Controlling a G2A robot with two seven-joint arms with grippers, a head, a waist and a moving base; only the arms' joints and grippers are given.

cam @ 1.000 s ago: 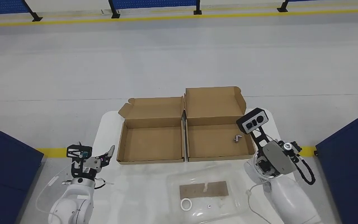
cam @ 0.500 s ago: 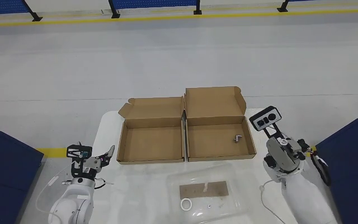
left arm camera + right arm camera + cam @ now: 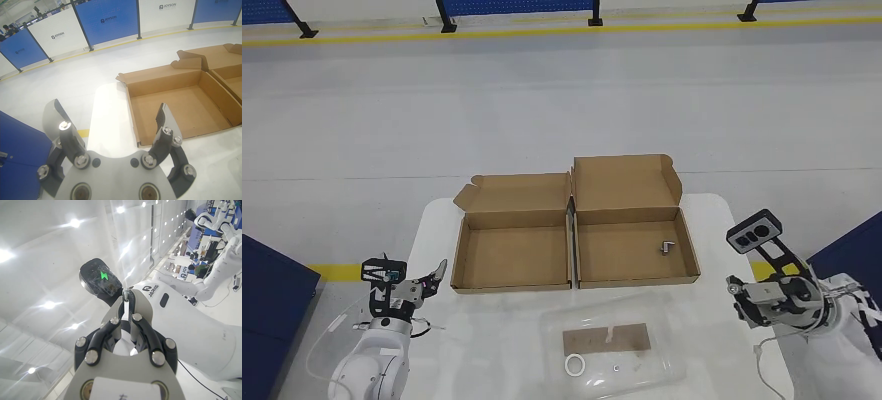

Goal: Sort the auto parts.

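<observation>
Left tool [image 3: 109, 106]: released, fingers spread wide. It sits low at the left edge of the white surface [image 3: 502, 320], near the front left corner of the left open brown cardboard box [image 3: 512, 255]. In the left wrist view this box shows its bare brown floor.

Right tool [image 3: 126, 300]: clenched on a small silver threaded bolt [image 3: 126, 294]. The bolt is pinched at the very fingertips, and one end stands out just past them. The tool points up toward the ceiling lights. In the top view the right arm is at the right edge of the surface, apart from both boxes.

Right open brown cardboard box [image 3: 622, 250]: touches the left box side by side. One small bent grey metal part [image 3: 668, 246] lies on its floor near the right wall.

Clear plastic tray [image 3: 662, 345]: in front of the boxes, nearer the robot. It holds a flat brown cardboard strip [image 3: 607, 340] and a small white ring [image 3: 574, 366] near the strip's left end. Beside the ring is a tiny pale piece [image 3: 615, 367], too small to tell what it is.
</observation>
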